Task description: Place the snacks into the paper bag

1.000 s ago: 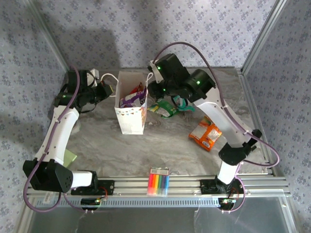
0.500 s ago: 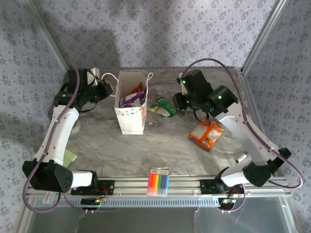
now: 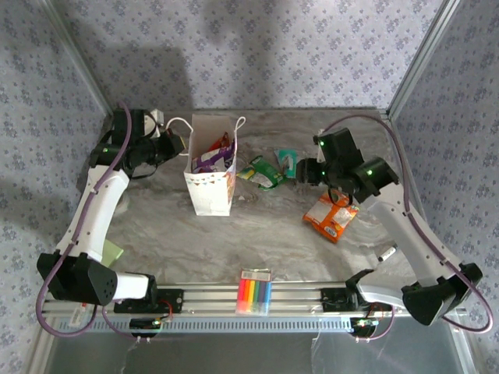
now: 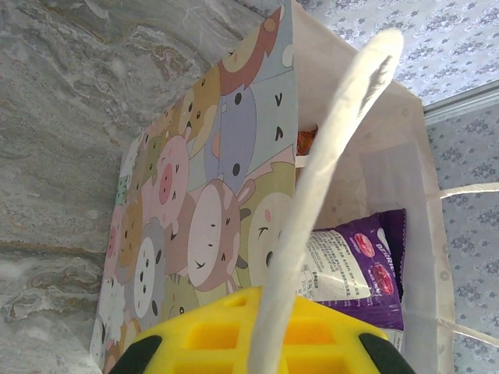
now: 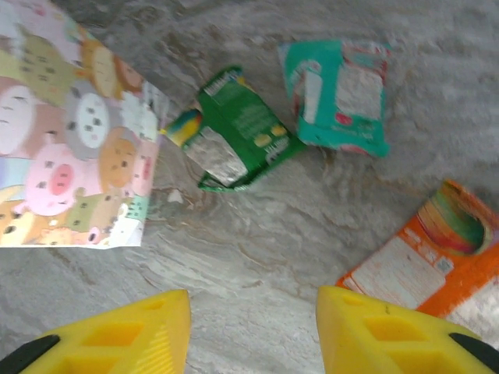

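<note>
left arm: from its base at the near edge the arm runs toward 12 o'clock along the left side of the table (image 3: 156, 226), and the wrist bends toward 3 o'clock. the left gripper (image 3: 176, 145) is pressed together on the near cord handle (image 4: 312, 195) of the paper bag (image 3: 209, 183); in the left wrist view the cord runs up from between the yellow fingers (image 4: 195, 339).

right arm: the elbow is folded out at 4 o'clock of the table, the forearm slopes toward 11 o'clock, and the wrist points toward 9 o'clock. the right gripper (image 5: 253, 335) has its fingers spread, with nothing between them, above bare table.

snacks: the bag stands upright at 10 o'clock of the table centre. a purple packet (image 4: 355, 265) sits inside it, with a red edge (image 3: 224, 143) behind. the green packet (image 5: 238, 140) lies just beside the bag at 3 o'clock. the teal packet (image 5: 339, 93) lies near the green one at 2 o'clock. the orange packet (image 5: 425, 265) lies at 5 o'clock of the teal one.
</note>
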